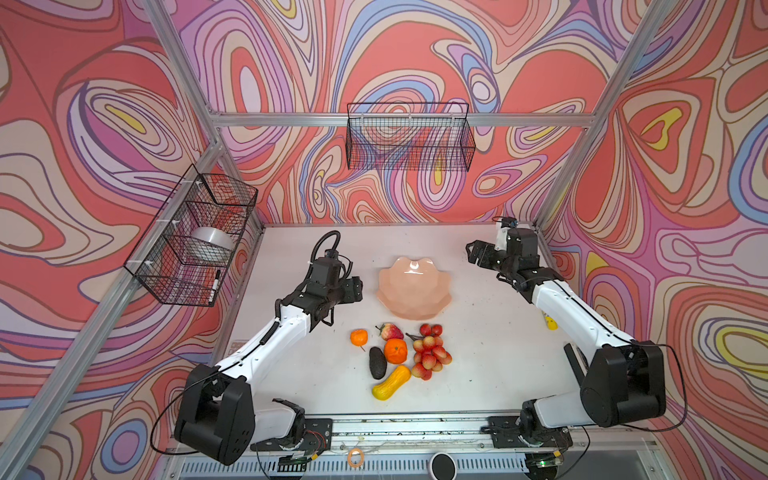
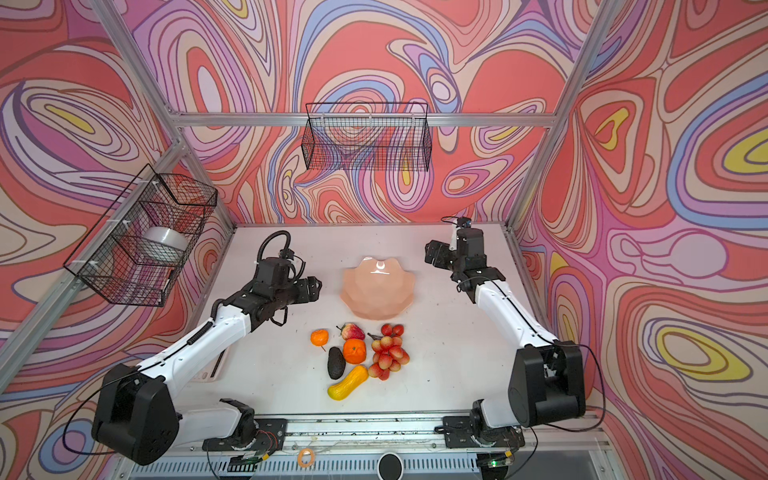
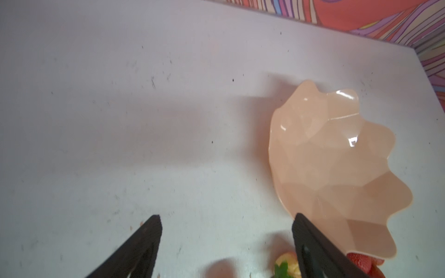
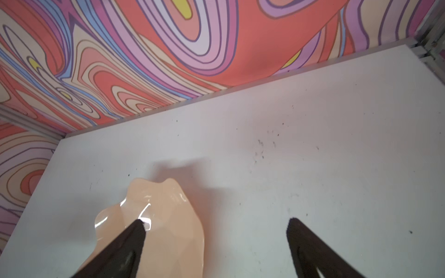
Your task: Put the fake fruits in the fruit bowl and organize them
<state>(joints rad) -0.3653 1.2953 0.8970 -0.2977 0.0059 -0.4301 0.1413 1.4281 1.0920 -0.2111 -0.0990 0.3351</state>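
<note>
The peach-pink fruit bowl (image 1: 414,289) (image 2: 378,289) sits empty mid-table. In front of it the fake fruits lie in a cluster: a small orange (image 1: 358,337), a strawberry (image 1: 390,331), a bigger orange (image 1: 395,350), a dark avocado (image 1: 377,362), a yellow gourd (image 1: 391,382) and a grape bunch (image 1: 430,351). My left gripper (image 1: 355,288) (image 3: 226,216) hovers open just left of the bowl (image 3: 337,163), with the strawberry (image 3: 361,261) at the edge of its view. My right gripper (image 1: 473,251) (image 4: 216,221) hangs open to the bowl's (image 4: 168,228) right rear, holding nothing.
A wire basket (image 1: 409,137) hangs on the back wall. Another basket (image 1: 191,237) on the left wall holds a grey bowl (image 1: 212,243) and a marker (image 1: 215,282). A yellow tube (image 1: 550,322) lies under the right arm near the right wall.
</note>
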